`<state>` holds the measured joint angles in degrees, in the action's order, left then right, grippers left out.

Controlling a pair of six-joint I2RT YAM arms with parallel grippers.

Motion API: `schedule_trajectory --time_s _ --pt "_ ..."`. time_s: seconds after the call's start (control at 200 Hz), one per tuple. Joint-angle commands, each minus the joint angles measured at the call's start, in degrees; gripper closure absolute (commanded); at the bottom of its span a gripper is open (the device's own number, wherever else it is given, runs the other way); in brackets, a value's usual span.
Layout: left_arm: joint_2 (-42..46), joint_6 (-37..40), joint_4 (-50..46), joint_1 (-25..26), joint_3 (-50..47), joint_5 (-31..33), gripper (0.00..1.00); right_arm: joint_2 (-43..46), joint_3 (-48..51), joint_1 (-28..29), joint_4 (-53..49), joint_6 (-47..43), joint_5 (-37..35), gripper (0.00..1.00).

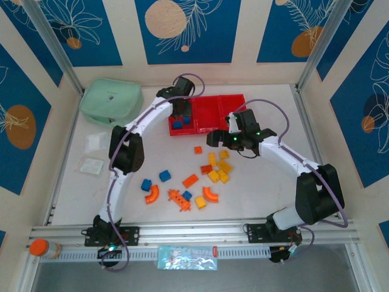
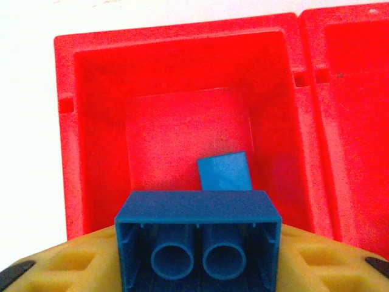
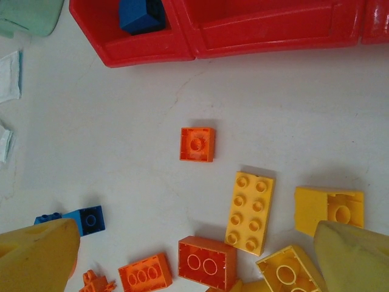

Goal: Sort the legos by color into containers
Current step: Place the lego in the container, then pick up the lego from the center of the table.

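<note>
Nearest, loose legos (image 1: 190,180) lie scattered on the matte white worktop (image 1: 255,194): glossy studded blocks in yellow, orange and blue, plus curved orange arches (image 1: 152,194). The right hand (image 3: 194,237) hovers over the yellow cluster, fingers spread wide and empty. Farther off, the left hand (image 2: 197,258) grips a blue brick (image 2: 197,222), its hollow tubed underside showing, above the left bin of the red containers (image 2: 91,79), where another blue piece (image 2: 225,171) lies. The next move is probably to let it drop there.

Two slim robot arms, the left arm (image 1: 143,118) and right arm (image 1: 282,153), have white curved links, chunky black joints and looping purple cables (image 1: 267,101). Green lights (image 1: 234,139) glow at one wrist. Fingers (image 3: 36,255) wear yellow padding.
</note>
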<state>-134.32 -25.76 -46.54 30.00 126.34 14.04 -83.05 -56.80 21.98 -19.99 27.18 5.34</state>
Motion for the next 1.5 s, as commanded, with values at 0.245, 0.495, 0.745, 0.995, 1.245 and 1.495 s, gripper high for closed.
schedule_trajectory --time_s 0.245,0.495,0.745,0.995,1.245,1.495 --pt "1.6 1.3 -4.3 -0.4 4.3 -1.3 0.40 1.0 -2.9 -0.5 -1.1 -1.9 0.4 0.01" --pt "11.0 0.4 -6.4 0.2 -2.8 -6.3 0.39 1.8 -3.1 0.5 -2.4 -1.5 2.0 0.01" --pt "28.6 -3.9 -0.4 1.7 -29.5 -8.5 0.35 2.6 -1.5 3.7 -5.7 -0.8 3.0 0.01" --pt "40.9 -12.0 0.2 4.7 -49.8 -5.8 0.29 3.1 2.5 8.3 -5.3 0.9 3.9 0.01" --pt "44.2 -21.9 1.3 8.1 -60.9 -6.2 0.24 1.6 7.3 11.6 2.0 3.6 4.6 0.01" --pt "43.3 -27.5 4.2 10.3 -66.7 -6.1 0.20 1.0 7.4 12.7 1.6 2.4 2.4 0.01"
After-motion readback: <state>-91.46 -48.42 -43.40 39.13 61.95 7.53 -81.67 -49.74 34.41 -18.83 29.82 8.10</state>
